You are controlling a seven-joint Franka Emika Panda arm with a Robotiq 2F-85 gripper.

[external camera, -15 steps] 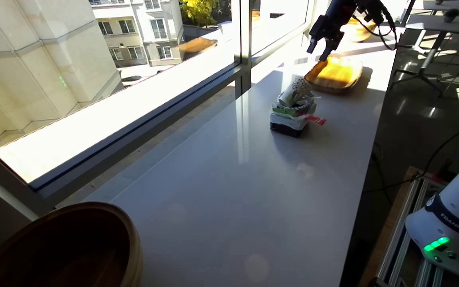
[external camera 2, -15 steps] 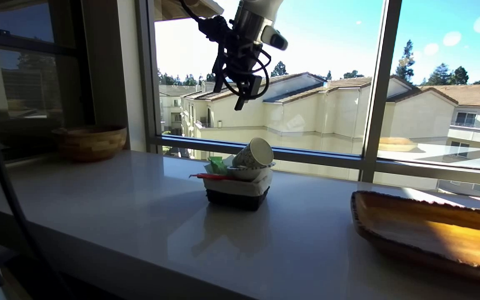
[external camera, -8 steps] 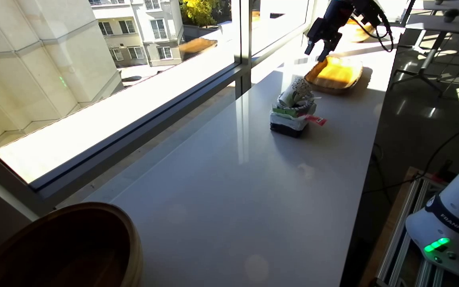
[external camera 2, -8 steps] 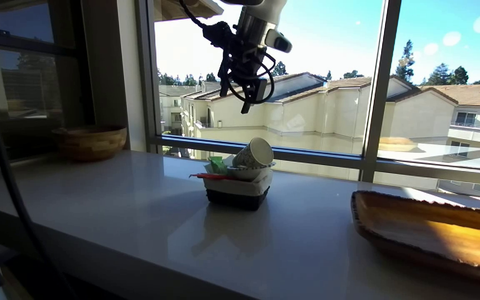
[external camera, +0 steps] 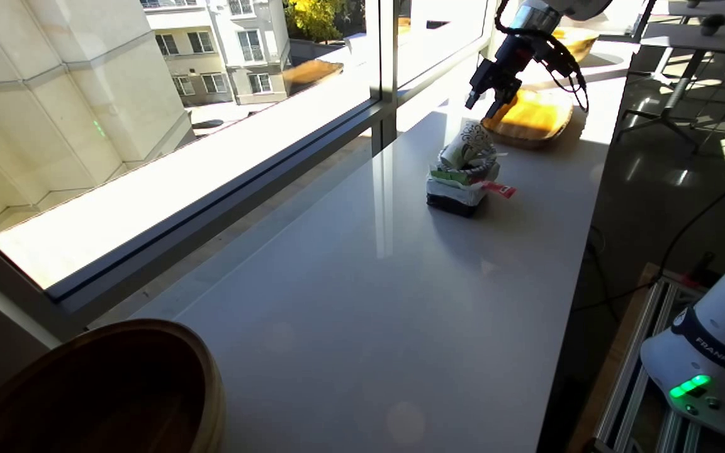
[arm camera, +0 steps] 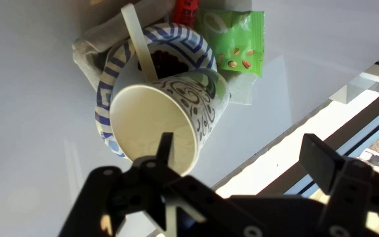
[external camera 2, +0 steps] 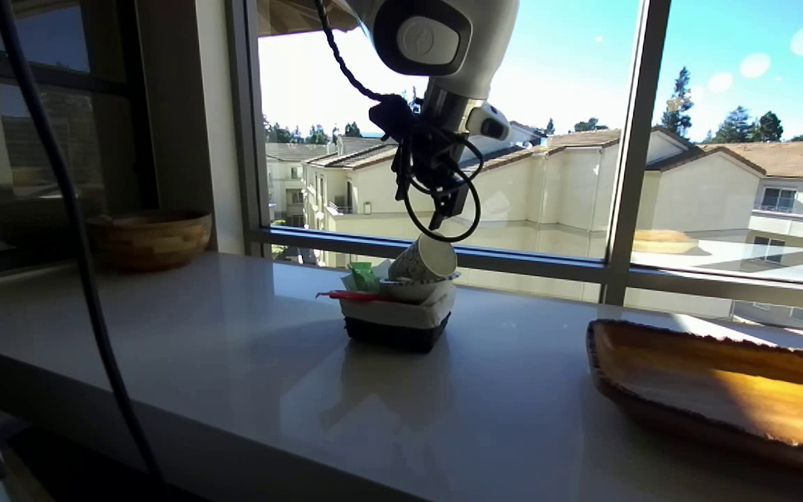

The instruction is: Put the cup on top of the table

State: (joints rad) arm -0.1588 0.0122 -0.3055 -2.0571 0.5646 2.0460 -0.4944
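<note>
In an exterior view, dropping the claw (external camera: 480, 109) nearer the cup (external camera: 468, 146) than before, leaving broad bench (external camera: 369, 327) between basket (external camera: 452, 202) and wooden bowl (external camera: 123, 384). In an exterior view, seeing the cup unmoved, tilted in a patterned bowl (external camera 2: 412, 290) atop the basket, between window frame (external camera 2: 629, 209) and front edge (external camera 2: 234, 432). In the wrist view, gripping nothing, spreading fingers (arm camera: 319, 161) wide, crossing the cup's mouth with one.

In an exterior view, framed windows (external camera: 387, 56) run along the left; far right, pale tables (external camera: 683, 38) stand on sun-striped dark floor (external camera: 646, 182).
</note>
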